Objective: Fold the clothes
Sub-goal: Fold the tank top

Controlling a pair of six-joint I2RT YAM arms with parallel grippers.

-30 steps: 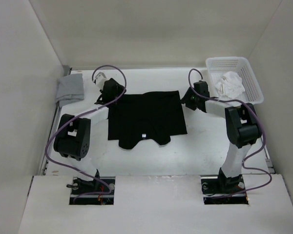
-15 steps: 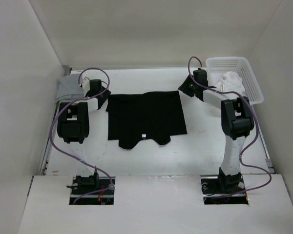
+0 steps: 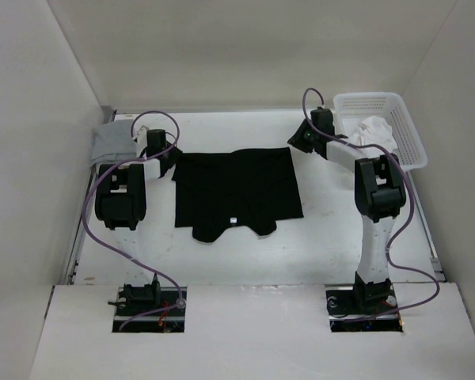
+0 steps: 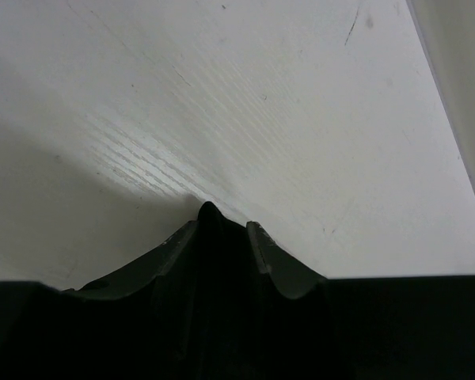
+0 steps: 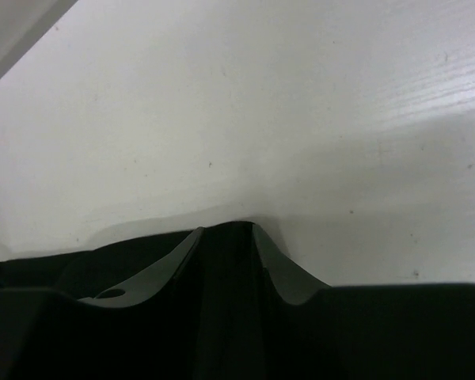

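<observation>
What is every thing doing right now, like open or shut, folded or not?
black clothes: spread out, not folded.
left fingers: shut on the clothes' far left corner.
right fingers: shut on the far right corner.
white basket: upright, holding white cloth.
white cloth: crumpled.
grey cloth: bunched up.

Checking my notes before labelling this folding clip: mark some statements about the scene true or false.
1. The black garment lies spread flat on the table. True.
2. The white basket is empty. False: a white cloth lies in it.
3. The left gripper and right gripper are at the garment's far corners. True.
4. The grey cloth lies on the garment. False: it lies apart, at the table's far left.
</observation>
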